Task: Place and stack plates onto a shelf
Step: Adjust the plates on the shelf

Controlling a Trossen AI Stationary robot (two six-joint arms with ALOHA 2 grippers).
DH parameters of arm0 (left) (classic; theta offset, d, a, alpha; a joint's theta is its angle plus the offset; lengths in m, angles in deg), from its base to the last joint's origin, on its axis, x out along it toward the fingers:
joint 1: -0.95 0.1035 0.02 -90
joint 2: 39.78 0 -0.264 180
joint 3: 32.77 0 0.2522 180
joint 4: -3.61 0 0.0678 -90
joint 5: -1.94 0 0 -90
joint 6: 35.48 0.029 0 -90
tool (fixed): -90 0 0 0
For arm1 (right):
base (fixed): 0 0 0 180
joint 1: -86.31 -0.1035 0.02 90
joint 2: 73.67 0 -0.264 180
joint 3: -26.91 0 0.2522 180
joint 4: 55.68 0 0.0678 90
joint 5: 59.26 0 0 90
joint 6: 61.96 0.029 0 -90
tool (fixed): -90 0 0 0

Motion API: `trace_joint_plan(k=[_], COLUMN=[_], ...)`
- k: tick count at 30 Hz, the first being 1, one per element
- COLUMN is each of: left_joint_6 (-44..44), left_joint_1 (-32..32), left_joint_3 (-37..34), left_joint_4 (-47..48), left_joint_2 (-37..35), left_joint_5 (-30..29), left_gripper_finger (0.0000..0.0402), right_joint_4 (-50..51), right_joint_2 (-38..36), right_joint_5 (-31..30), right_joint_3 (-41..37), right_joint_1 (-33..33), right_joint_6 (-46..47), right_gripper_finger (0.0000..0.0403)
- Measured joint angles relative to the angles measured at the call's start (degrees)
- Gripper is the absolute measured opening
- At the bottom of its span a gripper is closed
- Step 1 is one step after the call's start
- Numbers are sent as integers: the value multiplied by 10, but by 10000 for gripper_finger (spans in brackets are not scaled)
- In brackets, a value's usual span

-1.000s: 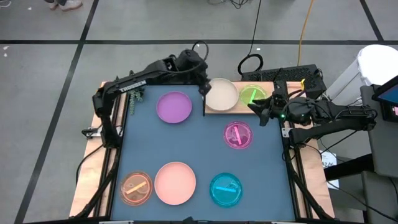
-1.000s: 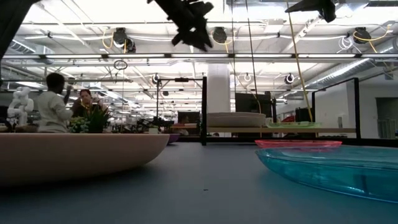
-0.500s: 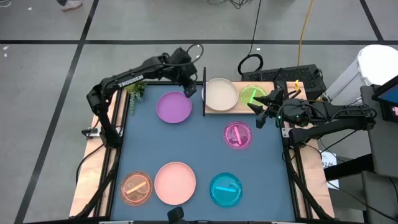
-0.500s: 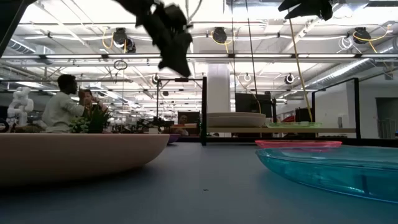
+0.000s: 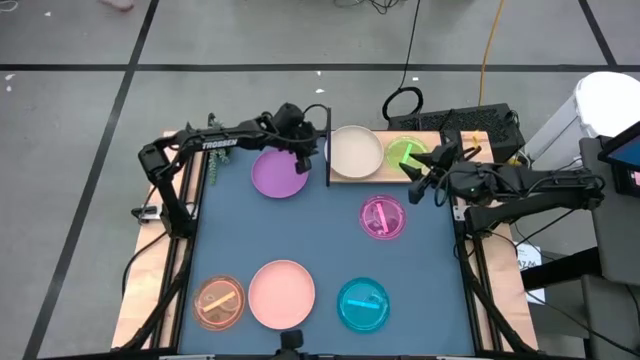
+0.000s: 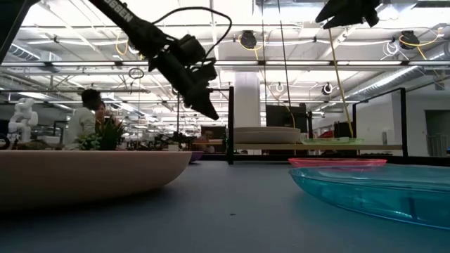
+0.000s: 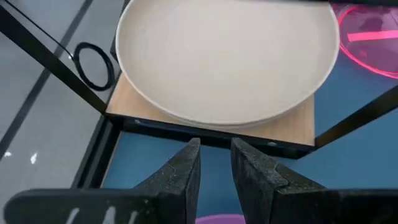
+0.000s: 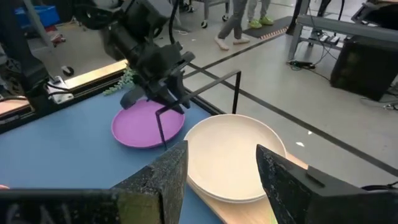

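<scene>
— What's on the left side of the table (image 5: 160, 290)?

— An orange dish (image 5: 219, 302) and a pink plate (image 5: 282, 293) at the near edge. Farther back lies the purple plate (image 5: 279, 173), with the left tool (image 5: 303, 160) hanging over its rim, fingers (image 7: 180, 171) nearly together and holding nothing.

— And toward the right?

— The shelf (image 5: 345, 176) carries the cream plate (image 5: 356, 151) and a green dish (image 5: 404, 153) beside it. The right tool (image 5: 425, 178) hovers open by the green dish. A magenta dish (image 5: 383, 217) and a cyan dish (image 5: 363, 304) sit on the blue mat (image 5: 320, 230).
</scene>
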Motion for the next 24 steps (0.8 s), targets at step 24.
trace_joint_plan(k=[24], left_joint_6=[12], left_joint_1=[-8], left_joint_3=[-67], left_joint_4=[-114], left_joint_2=[27], left_joint_5=[0], left_gripper_finger=[92], right_joint_4=[-190], right_joint_2=[0], right_joint_5=[-53], right_joint_3=[-118], right_joint_1=[-1], right_joint_6=[-2], right_gripper_finger=[171])
